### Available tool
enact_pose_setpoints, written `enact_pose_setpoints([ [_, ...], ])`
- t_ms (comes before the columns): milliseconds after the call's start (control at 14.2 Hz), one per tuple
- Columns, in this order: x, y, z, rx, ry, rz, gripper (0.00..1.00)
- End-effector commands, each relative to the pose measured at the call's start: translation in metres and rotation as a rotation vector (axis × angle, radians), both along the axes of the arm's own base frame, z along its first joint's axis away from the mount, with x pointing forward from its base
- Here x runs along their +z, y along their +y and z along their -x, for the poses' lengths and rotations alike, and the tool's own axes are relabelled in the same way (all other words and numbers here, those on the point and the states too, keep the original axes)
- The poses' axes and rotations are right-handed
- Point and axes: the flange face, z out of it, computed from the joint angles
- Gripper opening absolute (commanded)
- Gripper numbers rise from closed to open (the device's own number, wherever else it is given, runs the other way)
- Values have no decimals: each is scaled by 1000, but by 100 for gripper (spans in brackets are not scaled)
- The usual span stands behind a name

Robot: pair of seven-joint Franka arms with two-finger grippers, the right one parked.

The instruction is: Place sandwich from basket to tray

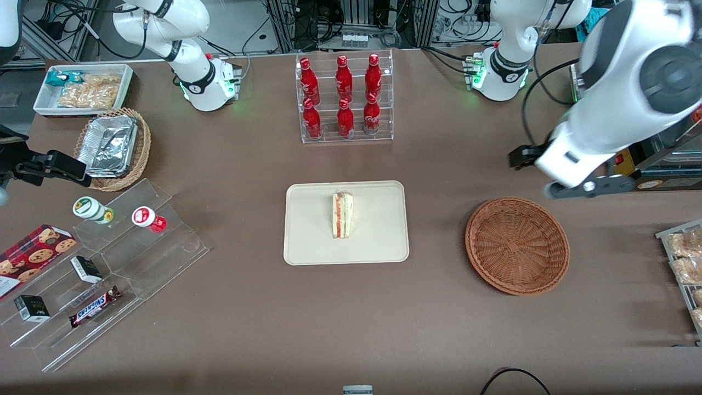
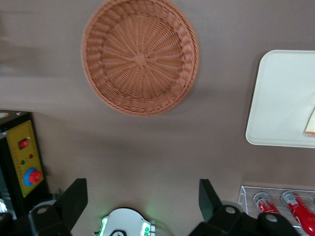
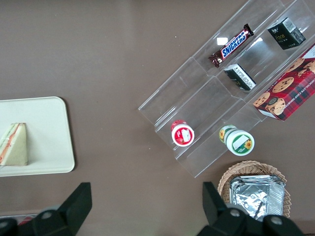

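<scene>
The sandwich (image 1: 343,215), a white wedge with red and green layers, stands on the cream tray (image 1: 378,241) at the table's middle. Its edge shows in the left wrist view (image 2: 311,125), on the tray (image 2: 280,98), and it also shows in the right wrist view (image 3: 15,145). The round reddish-brown basket (image 1: 517,246) lies empty toward the working arm's end; it also shows in the left wrist view (image 2: 140,56). My left gripper (image 2: 141,196) is open and empty. It hangs high above the table (image 1: 551,181), farther from the front camera than the basket.
An acrylic rack of red bottles (image 1: 345,99) stands farther back than the tray. A tiered acrylic stand (image 1: 109,263) with snacks, a tan basket of foil containers (image 1: 112,148) and a white bin (image 1: 82,88) lie toward the parked arm's end. A yellow control box (image 2: 24,157) sits near the working arm's base.
</scene>
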Motion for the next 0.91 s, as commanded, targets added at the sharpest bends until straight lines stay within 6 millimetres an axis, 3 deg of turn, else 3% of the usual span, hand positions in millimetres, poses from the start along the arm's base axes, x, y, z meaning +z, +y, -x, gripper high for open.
enact_pose_setpoints([
  [0,13,15,12,4,-12,-5,100],
  [211,21,35,9,39,-27,-1,100],
  [491,20,39,7,62,-31,-3,100],
  [561,21,48,5,80,-31,5,100],
  [842,34,54,22,89,-16,1,100],
])
